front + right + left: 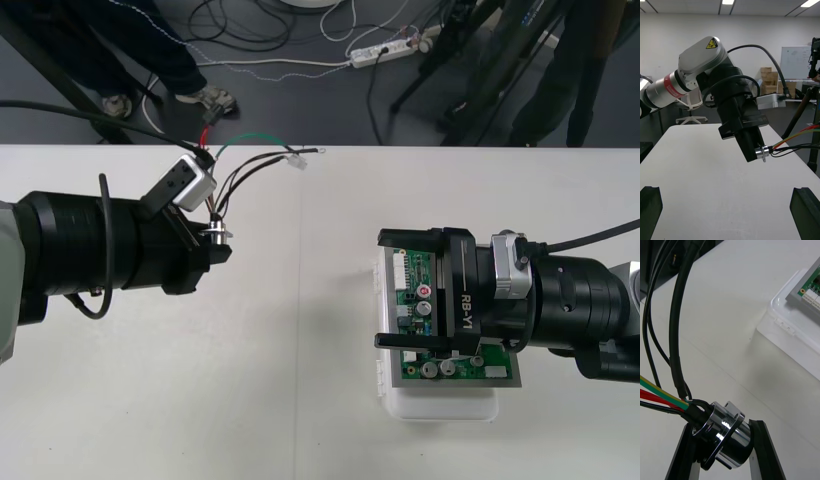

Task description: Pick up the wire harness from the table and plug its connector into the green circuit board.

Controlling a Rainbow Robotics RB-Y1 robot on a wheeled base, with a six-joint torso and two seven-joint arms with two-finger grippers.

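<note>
My left gripper [216,243] is shut on the harness's round metal socket [217,235], held a little above the table's left half. The red, green and black wires [238,172] trail from it toward the far edge, where a small connector end [297,161] hangs above the table. In the left wrist view the flanged socket [728,434] sits clamped between the black fingers [760,445]. My right gripper [380,290] stands open over the green circuit board [419,300] on its white base [446,406]. The right wrist view shows the left gripper with the socket [763,153] and wires [797,141].
Bare table lies between the two grippers. A corner of the board [811,289] and its white base [790,327] stand across from the socket. Cables and a power strip [380,52] lie on the dark floor beyond the far edge.
</note>
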